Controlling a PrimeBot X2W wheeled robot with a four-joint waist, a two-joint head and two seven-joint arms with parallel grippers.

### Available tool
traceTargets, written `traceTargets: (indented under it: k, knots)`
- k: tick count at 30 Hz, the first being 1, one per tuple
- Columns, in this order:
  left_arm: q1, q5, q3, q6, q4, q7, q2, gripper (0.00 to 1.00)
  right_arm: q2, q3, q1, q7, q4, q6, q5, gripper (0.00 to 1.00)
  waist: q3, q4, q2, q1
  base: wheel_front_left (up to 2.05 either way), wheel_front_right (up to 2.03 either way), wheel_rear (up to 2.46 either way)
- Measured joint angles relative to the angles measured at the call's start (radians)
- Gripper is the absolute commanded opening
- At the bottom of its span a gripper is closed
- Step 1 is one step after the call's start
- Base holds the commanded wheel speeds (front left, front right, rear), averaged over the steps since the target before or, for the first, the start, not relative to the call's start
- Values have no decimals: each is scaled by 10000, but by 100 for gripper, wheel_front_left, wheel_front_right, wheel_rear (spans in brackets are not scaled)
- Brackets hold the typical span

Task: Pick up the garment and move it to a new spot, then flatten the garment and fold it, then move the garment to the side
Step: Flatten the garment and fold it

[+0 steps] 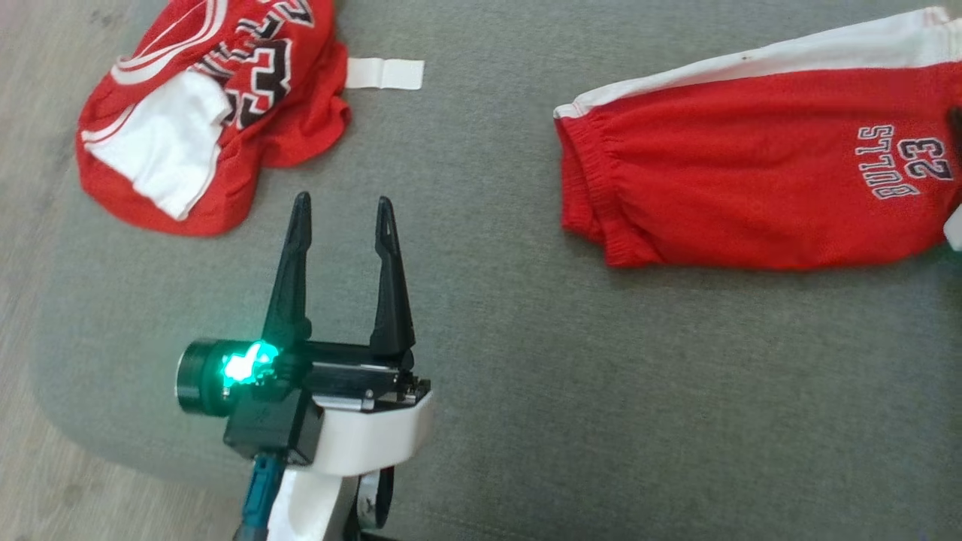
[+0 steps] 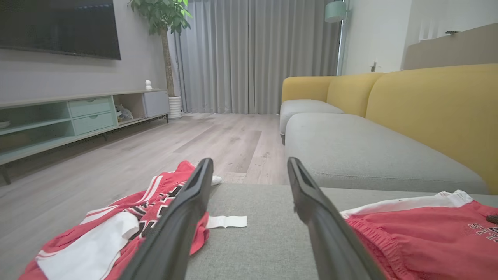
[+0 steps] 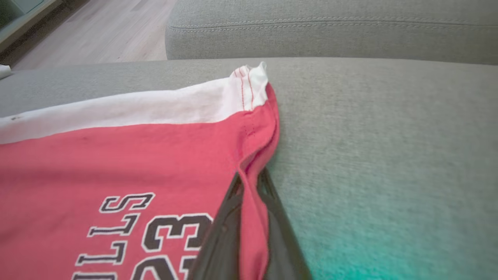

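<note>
1. The right gripper [image 3: 249,178] has its two dark fingers pressed together on a fold of red cloth, right at the hem edge of the red shorts [image 3: 116,155]. The pinched fabric runs up between the fingers.
2. From that grip the shorts spread away to one side, lying flat on the grey cushion [image 3: 369,136]. A white band runs along their far edge and ends in a stitched corner just beyond the fingertips.
3. In the head view the shorts [image 1: 751,165] sit at the cushion's right, their gathered waistband end turned towards the middle.
4. Black-and-white lettering on the shorts reads "BULLS" with "23" beside it. From the robot's head it appears sideways. In the right wrist view only "LLS" and "23" show.
5. The left gripper [image 1: 343,203] stands wide open with nothing in it. It hovers over bare cushion, well apart from the shorts, between them and a crumpled red jersey [image 1: 301,120].
6. The jersey lies bunched at the cushion's left edge, next to the wooden floor [image 1: 30,225]. It has white panels and large black-and-white numerals too folded to read fully.
7. A blank white strip [image 1: 385,74] lies just beside the jersey
8. Past the cushion stands a sofa with yellow backs [image 2: 428,112]
</note>
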Motion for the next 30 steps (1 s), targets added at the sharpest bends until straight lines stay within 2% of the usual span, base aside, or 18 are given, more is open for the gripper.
traceTargets:
  k: [5,13,17,22,30]
  knots:
    - [-4,134,61,-25,52,0,0,100,-33,46,141,-176,100,0,-29,0,-168,-469,0,0,0,0,0]
    - [0,295,311,-295,171,-2,4,100,-1097,-44,266,-201,169,0,-454,0,-492,-1669,0,0,0,0,0]
    - [-1,297,307,-470,295,0,4,100,-1195,-293,264,-318,-56,0,-479,0,-558,-2167,0,0,0,0,0]
    - [-1,297,316,-554,414,0,4,100,-965,-466,230,-656,-1350,0,-487,0,-692,-2487,0,1,0,0,0]
    - [17,293,324,-717,671,0,6,100,163,-397,281,-188,-4521,0,-477,0,-1082,-2420,0,0,0,0,0]
